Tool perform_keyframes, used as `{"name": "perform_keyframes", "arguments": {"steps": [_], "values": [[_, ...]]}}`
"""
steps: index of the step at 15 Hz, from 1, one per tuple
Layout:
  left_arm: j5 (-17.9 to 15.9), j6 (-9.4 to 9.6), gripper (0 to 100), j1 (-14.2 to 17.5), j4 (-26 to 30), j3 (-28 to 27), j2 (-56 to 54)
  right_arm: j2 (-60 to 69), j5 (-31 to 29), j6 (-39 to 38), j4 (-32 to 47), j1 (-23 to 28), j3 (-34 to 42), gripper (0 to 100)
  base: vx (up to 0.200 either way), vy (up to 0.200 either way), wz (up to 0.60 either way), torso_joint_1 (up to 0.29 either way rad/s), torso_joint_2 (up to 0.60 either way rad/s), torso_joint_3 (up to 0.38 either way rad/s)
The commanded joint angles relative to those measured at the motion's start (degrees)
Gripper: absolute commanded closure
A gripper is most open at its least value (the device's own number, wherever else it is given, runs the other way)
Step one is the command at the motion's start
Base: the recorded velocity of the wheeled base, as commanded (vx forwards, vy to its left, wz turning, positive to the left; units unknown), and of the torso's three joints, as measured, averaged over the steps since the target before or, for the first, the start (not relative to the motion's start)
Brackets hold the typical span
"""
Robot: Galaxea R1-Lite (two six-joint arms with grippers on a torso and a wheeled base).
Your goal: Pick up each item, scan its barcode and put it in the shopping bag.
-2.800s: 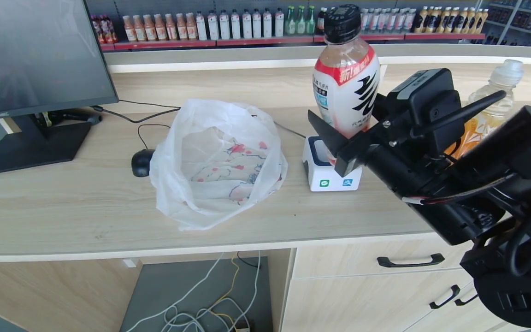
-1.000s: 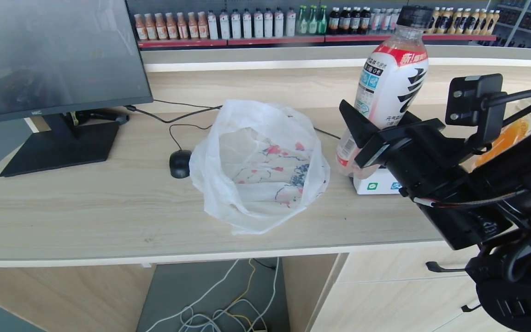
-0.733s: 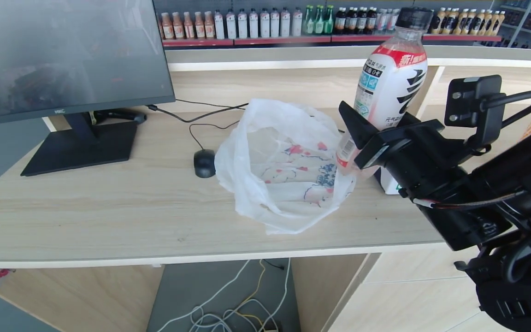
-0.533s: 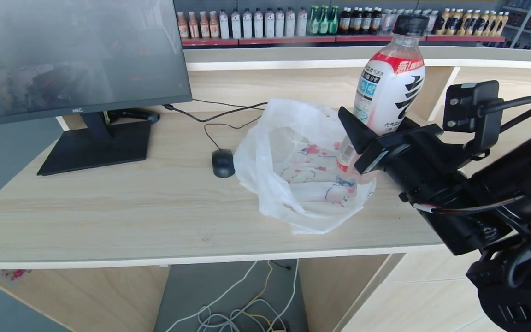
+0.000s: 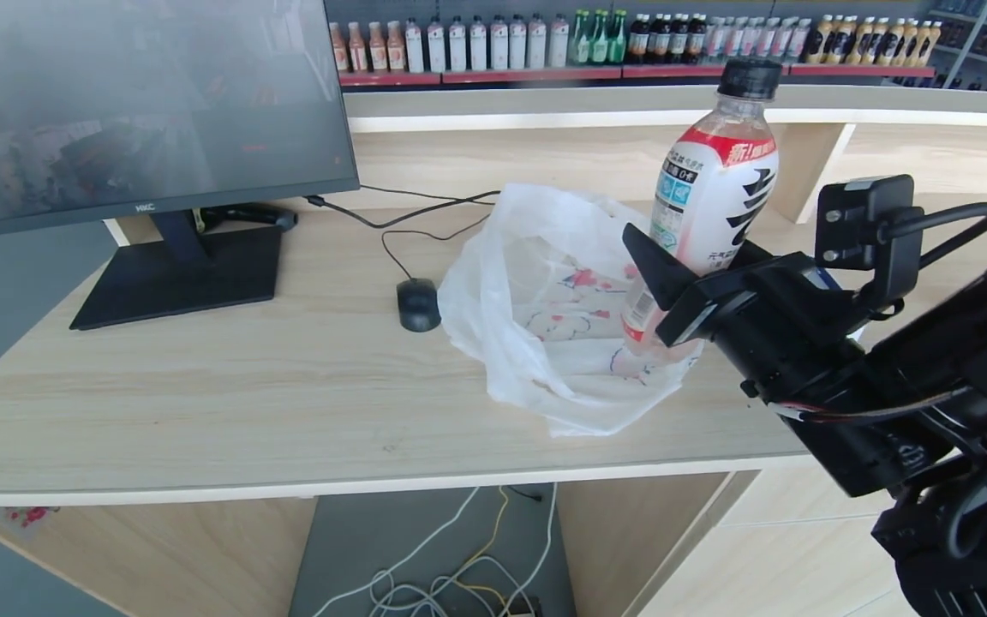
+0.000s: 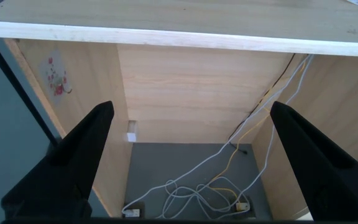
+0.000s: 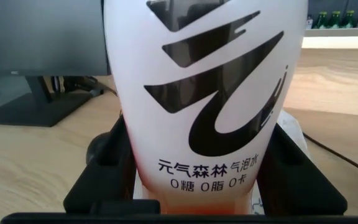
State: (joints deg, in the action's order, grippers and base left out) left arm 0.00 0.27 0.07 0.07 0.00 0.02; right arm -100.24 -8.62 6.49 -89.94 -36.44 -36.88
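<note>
Clamped on the bottle (image 5: 708,206) with right jaws, left jaws apart. Could snag the floppy shopping bag (image 5: 536,257) rim, tip out onto bench (image 5: 202,386).

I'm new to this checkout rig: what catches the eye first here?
A white bottle with a black cap stands nearly upright in the right pincer, at the right edge of the open shopping bag. The bag sits midway along the counter; a dark monitor stands at its left end.

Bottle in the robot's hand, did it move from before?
Yes. The bottle moved to the robot's left: it was beside the bag, now its bottom is over the bag's right side.
</note>
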Motion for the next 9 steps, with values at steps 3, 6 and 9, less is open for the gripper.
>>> {"name": "perform_keyframes", "arguments": {"steps": [3, 6, 9], "values": [[0.0, 0.0, 0, 0.0, 0.0, 0.0, 0.0, -1.4, 0.4, -0.2, 6.5, 0.3, -5.4, 100, 0.0, 0.0, 0.0, 0.0, 0.0, 0.0], [0.0, 0.0, 0, 0.0, 0.0, 0.0, 0.0, -3.3, 1.1, -1.4, 17.6, 1.1, -16.3, 100, 0.0, 0.0, 0.0, 0.0, 0.0, 0.0], [0.0, 0.0, 0, 0.0, 0.0, 0.0, 0.0, -6.9, 3.1, -1.8, 24.4, 2.5, -26.6, 100, 0.0, 0.0, 0.0, 0.0, 0.0, 0.0]]}}
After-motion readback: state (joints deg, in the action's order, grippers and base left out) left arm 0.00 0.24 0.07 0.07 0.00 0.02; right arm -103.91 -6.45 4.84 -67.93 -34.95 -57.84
